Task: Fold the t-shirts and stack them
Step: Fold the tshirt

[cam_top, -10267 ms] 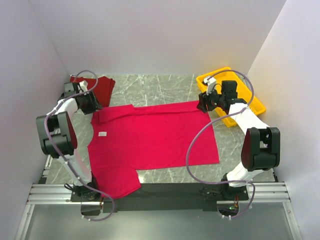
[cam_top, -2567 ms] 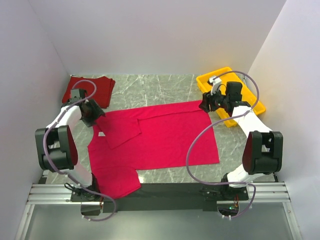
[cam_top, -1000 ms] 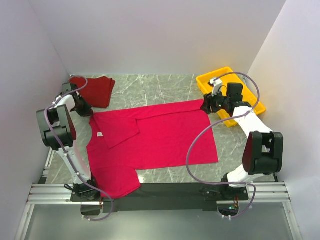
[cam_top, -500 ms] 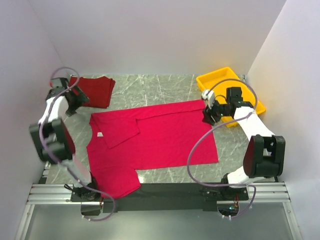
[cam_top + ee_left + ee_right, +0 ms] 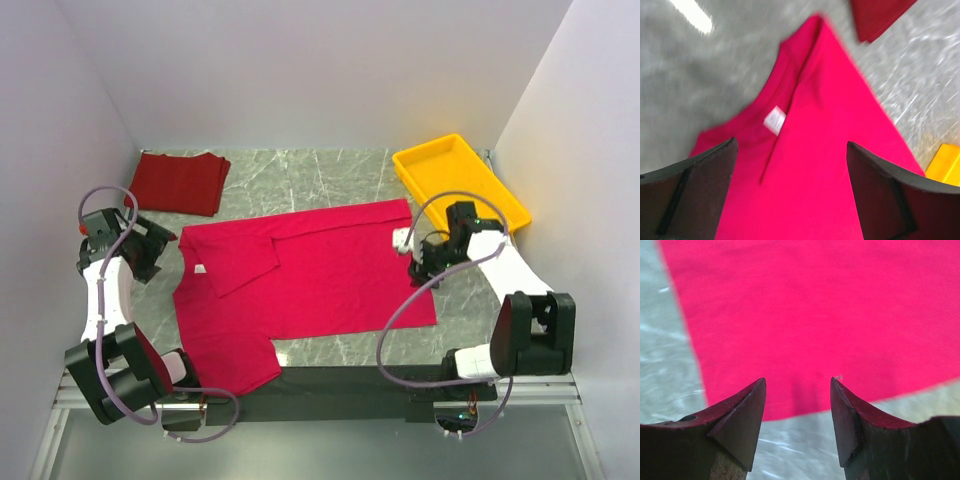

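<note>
Left wrist view blurred, maroon t-shirt (image 5: 880, 17) cut by top edge, yellow tray (image 5: 945, 162) cropped at right

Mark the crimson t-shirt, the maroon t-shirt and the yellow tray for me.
crimson t-shirt (image 5: 320, 280), top external view, flat middle of its body.
maroon t-shirt (image 5: 180, 182), top external view, centre of the folded cloth.
yellow tray (image 5: 462, 178), top external view, bare floor.

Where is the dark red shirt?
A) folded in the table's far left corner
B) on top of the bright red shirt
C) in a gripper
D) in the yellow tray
A: the dark red shirt lies folded in the far left corner, apart from the bright red shirt.
</note>
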You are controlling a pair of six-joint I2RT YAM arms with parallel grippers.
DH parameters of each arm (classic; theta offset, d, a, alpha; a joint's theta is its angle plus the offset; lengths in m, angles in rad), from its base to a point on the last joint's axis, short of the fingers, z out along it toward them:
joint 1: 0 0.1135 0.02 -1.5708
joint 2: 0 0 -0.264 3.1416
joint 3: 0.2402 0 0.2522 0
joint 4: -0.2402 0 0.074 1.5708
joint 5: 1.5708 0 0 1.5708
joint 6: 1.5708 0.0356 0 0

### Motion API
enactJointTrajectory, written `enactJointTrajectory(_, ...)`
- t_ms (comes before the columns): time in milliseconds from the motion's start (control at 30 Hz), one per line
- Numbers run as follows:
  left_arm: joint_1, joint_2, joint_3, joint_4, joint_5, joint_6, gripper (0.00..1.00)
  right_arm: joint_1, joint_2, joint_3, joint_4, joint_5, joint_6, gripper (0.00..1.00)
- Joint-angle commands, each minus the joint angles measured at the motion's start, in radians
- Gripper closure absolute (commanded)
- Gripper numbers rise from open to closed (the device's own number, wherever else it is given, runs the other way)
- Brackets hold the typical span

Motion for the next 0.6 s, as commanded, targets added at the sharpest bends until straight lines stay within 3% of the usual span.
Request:
enactJointTrajectory(0,0.002,-0.008,0.01,-0.108,0.037,-0.053,0.06,0.064,-0.091,-0.079,-0.069,0.048,-0.112,0.39)
enactJointTrajectory(133,0.002,-0.015,0.006,-0.151,0.058,-0.052,0.08,0.085,-0.125,-0.148,0.0,0.068,-0.083,0.39)
enactJointTrajectory(400,0.002,0.009,0.029,-0.301,-0.017,-0.052,0.08,0.125,-0.183,-0.24,-0.032,0.132,-0.161,0.38)
enactJointTrajectory(567,0.002,0.009,-0.002,-0.255,0.015,-0.053,0.08,0.124,-0.176,-0.239,0.0,0.128,-0.098,0.38)
